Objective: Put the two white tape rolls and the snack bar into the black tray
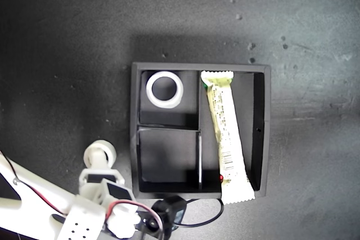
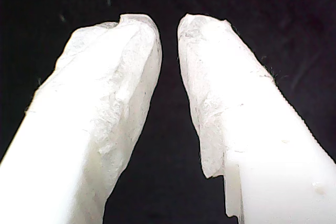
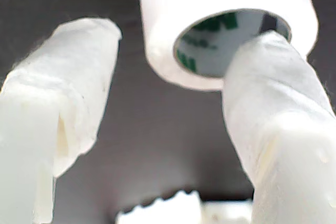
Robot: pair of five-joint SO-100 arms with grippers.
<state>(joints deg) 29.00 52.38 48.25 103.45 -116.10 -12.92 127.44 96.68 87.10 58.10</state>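
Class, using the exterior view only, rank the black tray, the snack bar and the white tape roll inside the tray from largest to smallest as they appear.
1. black tray
2. snack bar
3. white tape roll

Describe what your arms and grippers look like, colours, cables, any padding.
One arm is white plastic with small holes, black motor blocks, a red wire and a black cable. My first gripper and my second gripper have white fingers wrapped in fuzzy white padding.
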